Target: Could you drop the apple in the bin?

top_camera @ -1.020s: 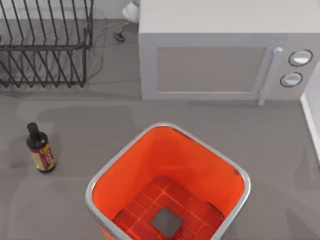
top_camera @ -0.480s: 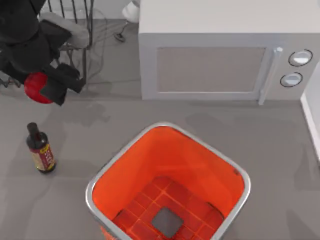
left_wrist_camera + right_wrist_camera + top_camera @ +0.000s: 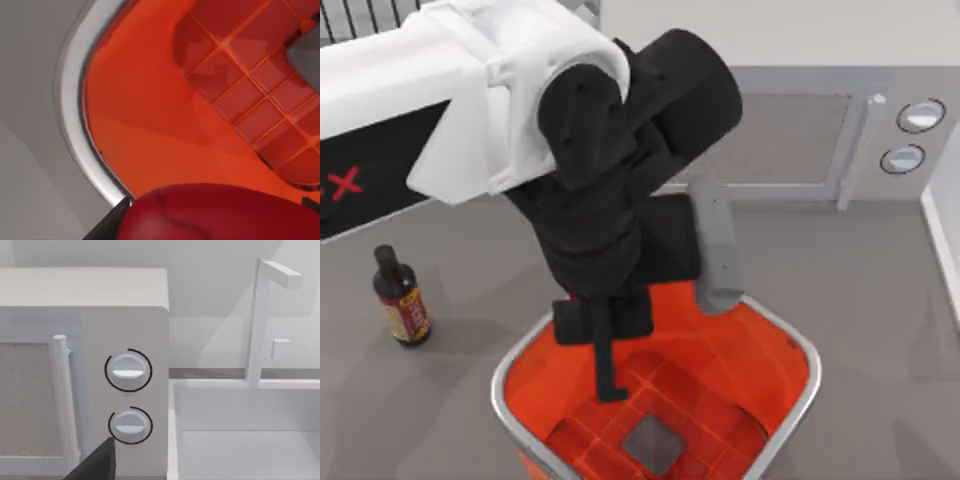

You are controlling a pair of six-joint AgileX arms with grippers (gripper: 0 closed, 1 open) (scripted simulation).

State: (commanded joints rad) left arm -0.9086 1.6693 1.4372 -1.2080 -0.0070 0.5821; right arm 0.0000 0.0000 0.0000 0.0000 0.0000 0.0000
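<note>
Left gripper [image 3: 605, 345], newly swung from the rack, pinches the apple [image 3: 220, 212] above the bin [image 3: 800, 352], release-ready.

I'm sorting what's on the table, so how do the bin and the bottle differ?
The bin is big, bright orange-red with a silver-grey rim, while the bottle is small, dark and labelled. The bin is open-topped, showing its gridded floor; the bottle is capped and narrow-necked. The left gripper hangs over the bin with the apple, while the bottle stands apart at the table's left. Both stand upright on the grey table.
</note>
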